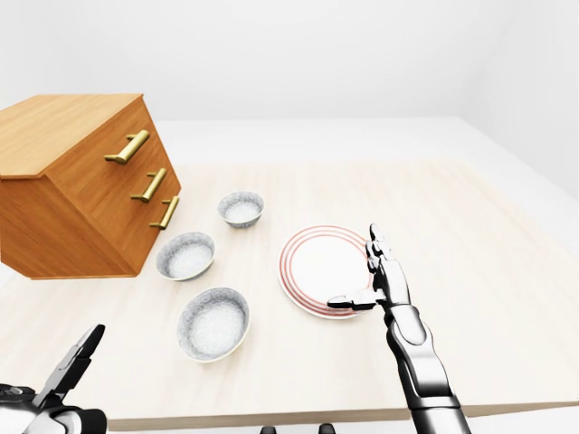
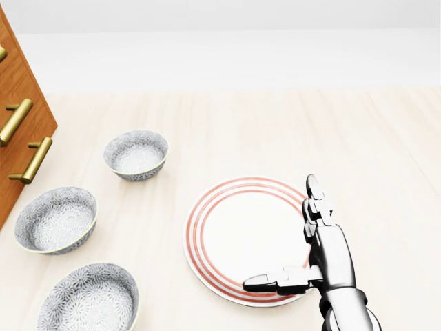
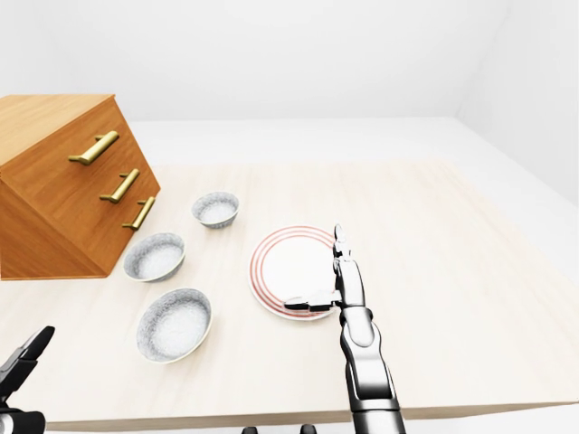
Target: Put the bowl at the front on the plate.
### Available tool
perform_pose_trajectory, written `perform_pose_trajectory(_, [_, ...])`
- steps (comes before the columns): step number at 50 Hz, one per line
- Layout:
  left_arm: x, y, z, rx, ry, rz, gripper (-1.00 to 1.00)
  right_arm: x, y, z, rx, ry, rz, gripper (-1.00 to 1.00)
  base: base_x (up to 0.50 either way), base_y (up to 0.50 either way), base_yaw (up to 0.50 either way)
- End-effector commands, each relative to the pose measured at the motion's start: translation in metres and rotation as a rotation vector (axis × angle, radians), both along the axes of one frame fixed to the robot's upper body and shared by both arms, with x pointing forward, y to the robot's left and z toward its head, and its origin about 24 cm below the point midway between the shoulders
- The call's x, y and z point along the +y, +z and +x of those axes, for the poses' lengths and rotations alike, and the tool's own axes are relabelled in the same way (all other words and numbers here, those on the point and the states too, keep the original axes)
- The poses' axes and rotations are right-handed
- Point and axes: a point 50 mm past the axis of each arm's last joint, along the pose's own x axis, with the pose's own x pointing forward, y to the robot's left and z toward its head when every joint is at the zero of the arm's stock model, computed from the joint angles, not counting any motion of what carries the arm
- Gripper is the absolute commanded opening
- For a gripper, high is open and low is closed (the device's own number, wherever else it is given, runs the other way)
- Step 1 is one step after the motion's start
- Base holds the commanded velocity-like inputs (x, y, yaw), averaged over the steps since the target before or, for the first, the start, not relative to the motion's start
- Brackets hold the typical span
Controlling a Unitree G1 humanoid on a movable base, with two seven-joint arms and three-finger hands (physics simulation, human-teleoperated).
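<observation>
Three patterned grey bowls stand in a row left of the plate. The bowl lowest in the left-eye view (image 1: 213,323) is empty and stands free on the table. The white plate with red rings (image 1: 321,262) lies to its right, with nothing on it. My right hand (image 1: 360,274) is open over the plate's right rim, fingers straight and pointing up the view, thumb (image 2: 265,282) stretched left. It holds nothing. My left hand (image 1: 71,369) shows at the bottom left corner, open and empty, well apart from the bowl.
The middle bowl (image 1: 186,256) and the top bowl (image 1: 242,209) sit nearer a tilted wooden drawer chest (image 1: 81,190) with brass handles at the left. The table's near edge (image 1: 271,418) runs along the bottom of the left-eye view.
</observation>
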Motion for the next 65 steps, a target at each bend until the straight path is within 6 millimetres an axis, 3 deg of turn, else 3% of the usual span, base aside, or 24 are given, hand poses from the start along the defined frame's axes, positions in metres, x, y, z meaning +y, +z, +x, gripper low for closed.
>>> perform_pose_trajectory(1, [0.000,-0.003,0.002,0.012,-0.005,-0.007,1.00,0.000,-0.001,0.000,0.002,0.002,-0.001,1.00,0.29,0.00,0.00])
perform_pose_trajectory(24, [0.000,0.001,-0.001,0.002,0.000,0.006,1.00,0.001,0.002,-0.001,-0.009,0.003,-0.010,1.00,0.28,0.00,0.00])
perform_pose_trajectory(28, [-0.001,-0.001,0.000,0.013,-0.002,0.004,1.00,0.009,0.020,-0.009,-0.075,0.040,-0.015,1.00,0.00,0.00,0.00])
perform_pose_trajectory(32, [-0.001,0.001,-0.001,0.007,0.001,0.009,1.00,0.015,0.030,-0.004,-0.112,0.060,-0.064,1.00,0.00,0.00,0.00])
perform_pose_trajectory(37, [-0.001,-0.002,0.001,0.020,-0.006,0.008,1.00,0.029,0.069,0.000,-0.275,0.118,-0.114,1.00,0.00,0.00,0.00])
perform_pose_trajectory(40, [-0.001,-0.002,0.001,0.020,-0.007,0.006,1.00,0.038,0.079,0.003,-0.325,0.149,-0.246,1.00,0.00,0.00,0.00])
perform_pose_trajectory(52, [-0.001,0.001,-0.001,0.008,0.001,0.014,1.00,0.070,0.111,0.023,-0.428,0.306,-0.481,1.00,0.00,0.00,0.00])
perform_pose_trajectory(63, [0.000,0.000,0.001,0.011,-0.004,0.009,1.00,0.098,0.134,0.011,-0.492,0.417,-0.805,1.00,0.00,0.00,0.00])
perform_pose_trajectory(65, [0.000,0.000,0.001,0.011,-0.004,0.010,1.00,0.105,0.133,0.009,-0.466,0.445,-0.947,1.00,0.00,0.00,0.00])
